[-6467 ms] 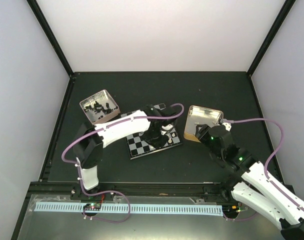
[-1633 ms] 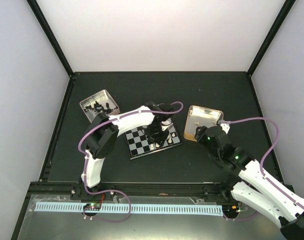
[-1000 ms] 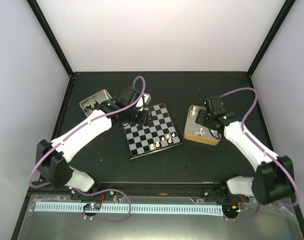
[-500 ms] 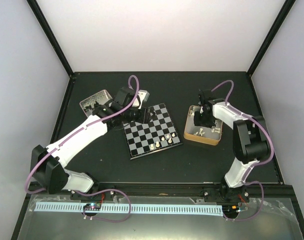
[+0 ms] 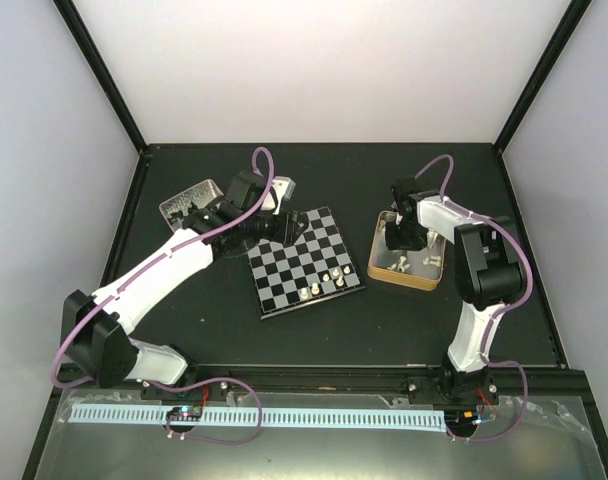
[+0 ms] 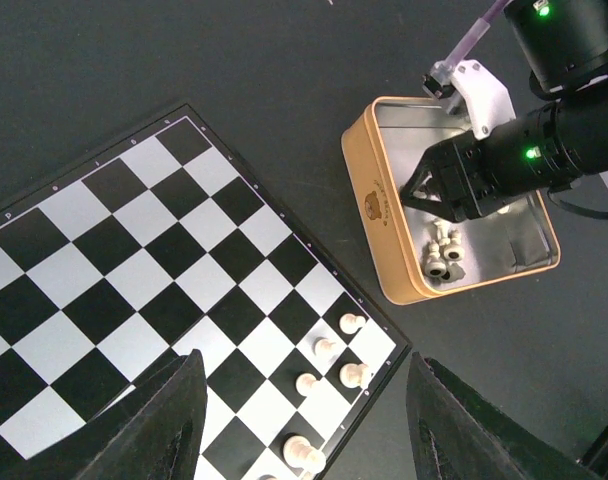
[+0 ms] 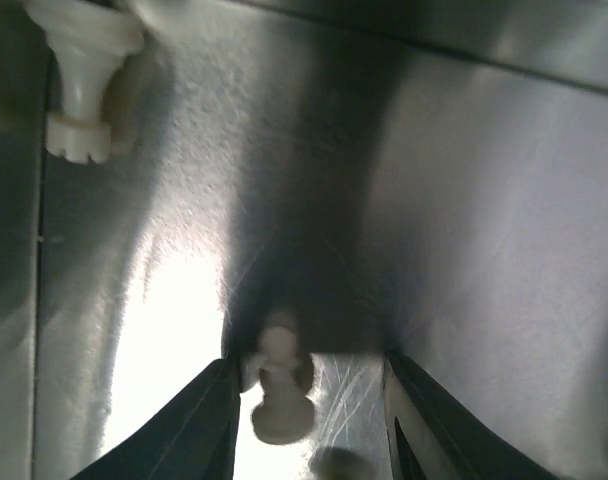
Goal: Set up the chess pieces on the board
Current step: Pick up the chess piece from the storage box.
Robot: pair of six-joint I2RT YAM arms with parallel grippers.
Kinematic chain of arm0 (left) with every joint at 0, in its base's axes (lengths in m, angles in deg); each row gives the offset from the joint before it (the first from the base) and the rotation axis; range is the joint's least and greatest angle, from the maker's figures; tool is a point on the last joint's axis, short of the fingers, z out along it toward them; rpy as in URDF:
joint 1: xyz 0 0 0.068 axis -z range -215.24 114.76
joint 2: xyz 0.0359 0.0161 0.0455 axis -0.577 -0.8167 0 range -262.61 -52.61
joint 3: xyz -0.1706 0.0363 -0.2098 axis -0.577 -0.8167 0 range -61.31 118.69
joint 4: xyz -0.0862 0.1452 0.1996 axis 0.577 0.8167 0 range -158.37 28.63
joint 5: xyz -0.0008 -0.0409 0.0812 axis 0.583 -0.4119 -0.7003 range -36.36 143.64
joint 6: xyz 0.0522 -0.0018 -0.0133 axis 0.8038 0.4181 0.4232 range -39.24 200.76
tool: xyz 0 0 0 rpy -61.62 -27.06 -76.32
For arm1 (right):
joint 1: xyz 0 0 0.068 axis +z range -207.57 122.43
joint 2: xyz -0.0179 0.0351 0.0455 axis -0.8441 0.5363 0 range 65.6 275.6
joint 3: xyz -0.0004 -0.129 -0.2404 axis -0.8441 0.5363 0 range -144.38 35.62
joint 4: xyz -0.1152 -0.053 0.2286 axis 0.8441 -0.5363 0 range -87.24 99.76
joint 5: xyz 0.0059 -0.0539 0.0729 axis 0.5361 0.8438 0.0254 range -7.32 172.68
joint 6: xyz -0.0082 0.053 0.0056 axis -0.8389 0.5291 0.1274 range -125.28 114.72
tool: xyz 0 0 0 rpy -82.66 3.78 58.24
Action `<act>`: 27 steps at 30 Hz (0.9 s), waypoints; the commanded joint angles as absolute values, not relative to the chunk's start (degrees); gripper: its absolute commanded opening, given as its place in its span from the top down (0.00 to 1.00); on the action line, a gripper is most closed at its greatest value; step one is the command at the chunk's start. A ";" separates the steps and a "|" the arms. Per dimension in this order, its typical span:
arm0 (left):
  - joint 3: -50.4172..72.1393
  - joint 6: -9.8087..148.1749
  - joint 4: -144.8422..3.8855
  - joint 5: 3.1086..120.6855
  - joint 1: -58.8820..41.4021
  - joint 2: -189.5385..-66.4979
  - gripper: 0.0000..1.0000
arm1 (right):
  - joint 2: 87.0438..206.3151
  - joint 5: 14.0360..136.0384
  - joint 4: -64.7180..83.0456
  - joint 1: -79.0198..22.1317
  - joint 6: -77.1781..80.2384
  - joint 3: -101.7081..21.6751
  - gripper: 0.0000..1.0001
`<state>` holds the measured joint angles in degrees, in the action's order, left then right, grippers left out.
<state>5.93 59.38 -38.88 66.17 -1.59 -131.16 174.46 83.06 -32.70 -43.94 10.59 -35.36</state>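
The board (image 5: 306,262) lay flat at the middle of the dark counter (image 5: 434,180). Six white pieces (image 6: 326,347) stood clustered at its 4 o'clock corner, and the other squares in view were bare. A tan box (image 5: 376,262) sat just beside the board at its 3 o'clock. A grey tray (image 5: 179,205) sat off the board's 10 o'clock corner, partly hidden by the left arm.

The left gripper (image 5: 289,226) hung over the board's 11 o'clock corner. Its jaws were spread wide and released, with nothing between them.

The right gripper (image 6: 429,190) reached down into the tan box. There its fingers (image 7: 209,415) straddled one small white piece (image 7: 274,390) on the shiny metal floor. The piece sat against the finger at 9 o'clock, and a clear gap separated it from the other, so the jaws were not clenched on it. More loose pieces (image 6: 444,250) lay in the box at the gripper's 6 o'clock in the left wrist view.
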 commanded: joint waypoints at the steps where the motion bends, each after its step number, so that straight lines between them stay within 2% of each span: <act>1: 7.18 60.11 -40.08 67.09 -2.14 -131.29 0.44 | 176.25 85.87 -32.14 -44.21 9.12 -36.92 0.59; 8: 6.34 60.11 -40.16 67.36 -2.28 -130.54 0.44 | 177.38 85.81 -31.97 -44.17 9.13 -37.65 0.71; 12: 6.02 59.71 -40.30 67.39 -2.22 -130.35 0.43 | 175.84 85.05 -31.80 -44.04 9.24 -36.12 0.72; 17: 5.67 59.49 -40.64 67.65 -2.19 -130.46 0.43 | 174.85 83.85 -31.89 -43.74 8.78 -34.62 0.79; 23: 5.24 59.25 -40.60 68.09 -2.22 -130.45 0.43 | 174.65 84.40 -33.13 -43.44 9.22 -34.00 0.75; 27: 5.05 59.14 -40.60 68.35 -2.25 -130.47 0.43 | 174.41 84.75 -33.72 -43.04 9.30 -34.08 0.76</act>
<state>5.48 59.33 -39.27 67.02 -1.87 -131.13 174.87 84.96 -31.15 -43.62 9.37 -35.54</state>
